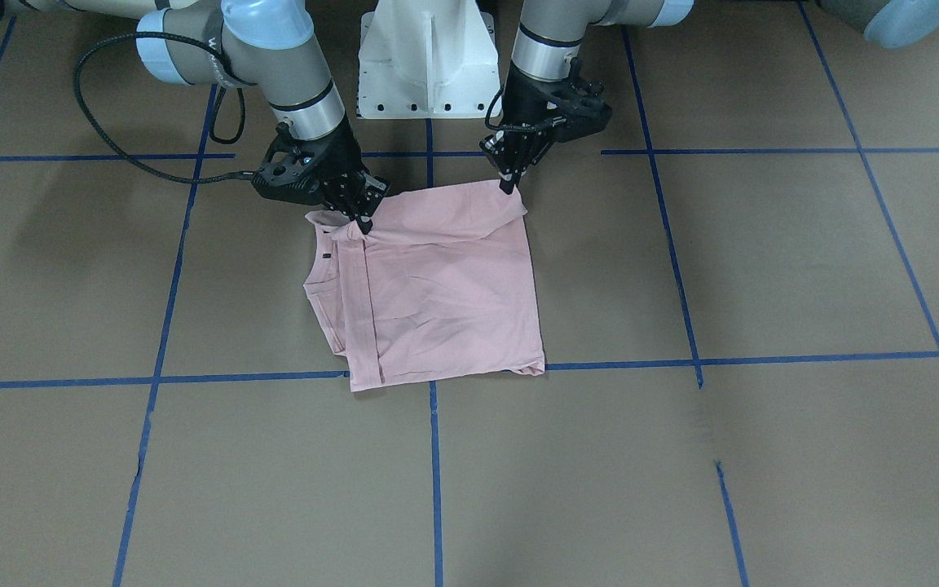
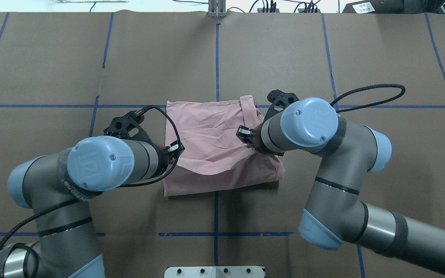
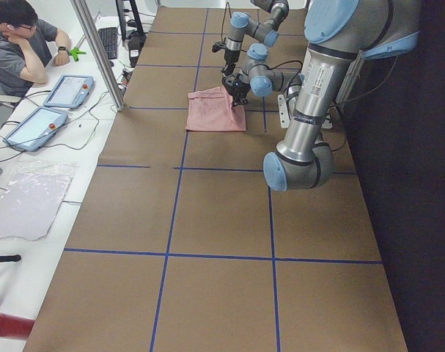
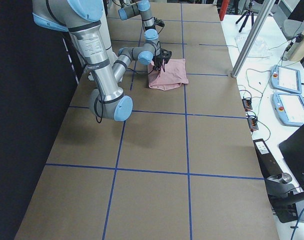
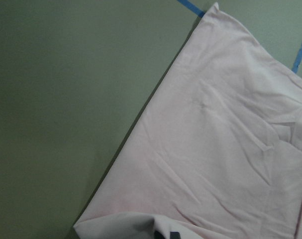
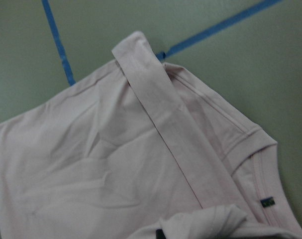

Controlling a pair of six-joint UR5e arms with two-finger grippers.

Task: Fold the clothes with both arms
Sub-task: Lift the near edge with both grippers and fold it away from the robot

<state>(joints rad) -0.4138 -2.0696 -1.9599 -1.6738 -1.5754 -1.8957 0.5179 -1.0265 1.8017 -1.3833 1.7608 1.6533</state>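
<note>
The pale pink T-shirt (image 1: 445,293) lies folded into a rough square at the table's middle, plain side up, so the Snoopy print is hidden. The collar with a small black tag (image 6: 268,201) sticks out on my right side. My left gripper (image 1: 509,186) is shut on the shirt's near corner and holds it slightly raised. It also shows in the overhead view (image 2: 175,148). My right gripper (image 1: 362,220) is shut on bunched cloth at the other near corner, by the collar, and shows overhead too (image 2: 245,136). The near edge is lifted and curls over the shirt (image 2: 207,131).
The white pedestal base (image 1: 427,57) stands just behind the shirt. Blue tape lines (image 1: 433,456) grid the brown table. A seated person (image 3: 20,44), tablets (image 3: 68,89) and a metal post (image 3: 97,51) are off the far side.
</note>
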